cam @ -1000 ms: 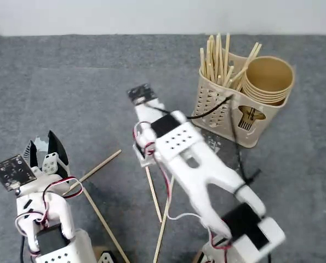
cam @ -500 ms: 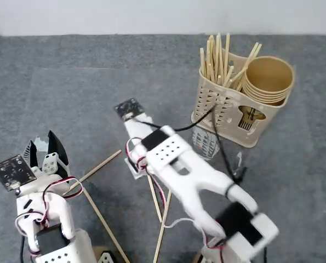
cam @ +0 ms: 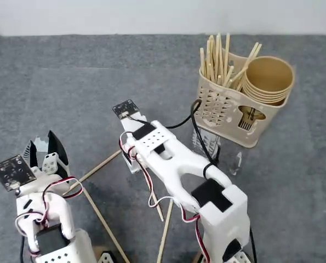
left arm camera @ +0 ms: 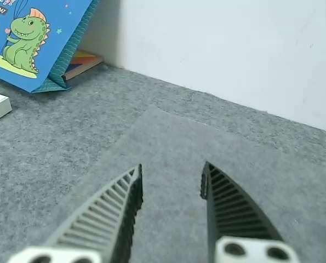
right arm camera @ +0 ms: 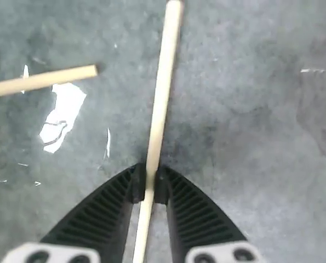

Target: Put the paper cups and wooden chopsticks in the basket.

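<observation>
Right pincer (right arm camera: 149, 185) clamps a chopstick (right arm camera: 161, 93) (second chopstick (right arm camera: 42, 81) lies near).

The white left arm (cam: 47, 208) sits folded up at the near left corner of the table. Its black ribbed left gripper (left arm camera: 171, 175) is raised and aimed away from the base, with the jaws spread and nothing between them. The white right arm (cam: 179, 164) stretches from its base toward the middle, wrist tipped down. Its right gripper (right arm camera: 148, 178) is pinched tight on a pale wooden chopstick (right arm camera: 161, 93).
</observation>
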Available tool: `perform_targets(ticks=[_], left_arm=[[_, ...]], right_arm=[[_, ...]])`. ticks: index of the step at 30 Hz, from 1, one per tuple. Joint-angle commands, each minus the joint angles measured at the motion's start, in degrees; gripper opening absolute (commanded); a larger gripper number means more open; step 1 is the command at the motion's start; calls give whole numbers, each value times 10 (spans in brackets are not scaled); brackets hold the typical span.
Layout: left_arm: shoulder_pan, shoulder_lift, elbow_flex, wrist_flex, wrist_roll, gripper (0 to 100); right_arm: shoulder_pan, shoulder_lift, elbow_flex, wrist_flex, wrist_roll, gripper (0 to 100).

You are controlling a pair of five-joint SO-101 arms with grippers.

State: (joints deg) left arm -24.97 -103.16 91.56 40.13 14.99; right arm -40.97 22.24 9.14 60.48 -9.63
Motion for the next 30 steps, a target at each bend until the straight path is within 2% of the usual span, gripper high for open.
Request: perform_targets(ticks=[1,10,15,19,24,30], left_arm=[[-4,-11,-4,-14,-8,171],[-4,-11,-3,-14,-8,171],[-4,-11,-3,-14,-8,171],[-4,-11,-3,-14,-8,171],[-3,-11,-3,-14,-8,171],[-2,-11,-3,-14,-8,172]], right_arm=[[5,-19,-11,30,9,8],[37,-225,-30,116,12,8],[91,-315,-125,199,40,8],[154,-358,-229,211,56,8],[211,-395,-324,171,93,8],[285,-433,-329,26,96,8]])
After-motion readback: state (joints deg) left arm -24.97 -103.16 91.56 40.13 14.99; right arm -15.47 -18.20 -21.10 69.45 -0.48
